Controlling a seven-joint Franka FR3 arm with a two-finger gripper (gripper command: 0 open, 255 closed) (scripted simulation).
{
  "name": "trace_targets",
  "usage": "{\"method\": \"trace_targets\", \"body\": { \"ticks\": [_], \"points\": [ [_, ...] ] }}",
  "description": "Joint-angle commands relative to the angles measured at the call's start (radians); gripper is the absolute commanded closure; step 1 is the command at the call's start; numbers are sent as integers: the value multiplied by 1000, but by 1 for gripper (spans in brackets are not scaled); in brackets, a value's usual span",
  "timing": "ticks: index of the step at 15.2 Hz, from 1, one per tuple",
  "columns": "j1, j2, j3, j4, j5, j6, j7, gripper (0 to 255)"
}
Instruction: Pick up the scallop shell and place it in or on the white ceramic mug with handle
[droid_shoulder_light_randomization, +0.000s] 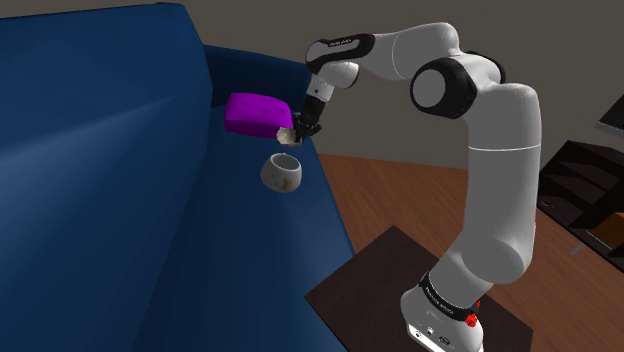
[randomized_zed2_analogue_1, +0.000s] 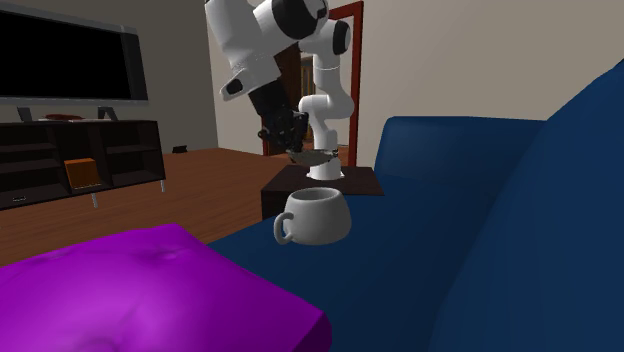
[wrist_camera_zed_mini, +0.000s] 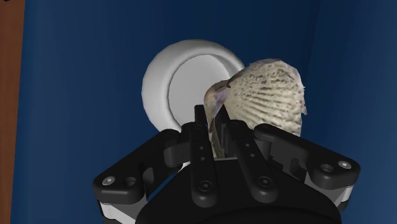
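The pick-up part looks done. The black two-finger gripper (wrist_camera_zed_mini: 216, 125) is pinching the cream, brown-speckled, fan-shaped scallop shell (wrist_camera_zed_mini: 267, 95) by its thin edge, with both fingers pressed onto it. The shell is up in the air, touching nothing but the fingers. The round white mug with a small handle (randomized_zed2_analogue_1: 315, 215) sits upright on the seat of the big blue sofa (droid_shoulder_light_randomization: 120, 230), with its open mouth facing up and nothing inside that I can see. The shell hangs just above the mug, with clear air between them. From the camera on the hand, the shell covers one side of the mug's rim and does not sit right over the middle of the hole. The soft purple cushion (droid_shoulder_light_randomization: 255, 115) lies on the sofa just beside the mug, on the side away from the robot's dark stand (droid_shoulder_light_randomization: 400, 280). The white arm (droid_shoulder_light_randomization: 495, 160) reaches over from that stand to above the mug. What is left, I think, is the putting-in part. The shell needs to slide a little more over the hole, go down to the mug and then be let go. If it is dropped from here, it might hit the rim and fall onto the sofa beside the mug.
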Motion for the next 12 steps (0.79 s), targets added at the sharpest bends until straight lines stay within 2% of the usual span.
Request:
{"method": "trace_targets", "body": {
  "ticks": [1,12],
  "points": [
    [-2,18,2,1,5,16,-8,255],
    [-3,69,12,-46,28,104,-49,255]
  ]
}}
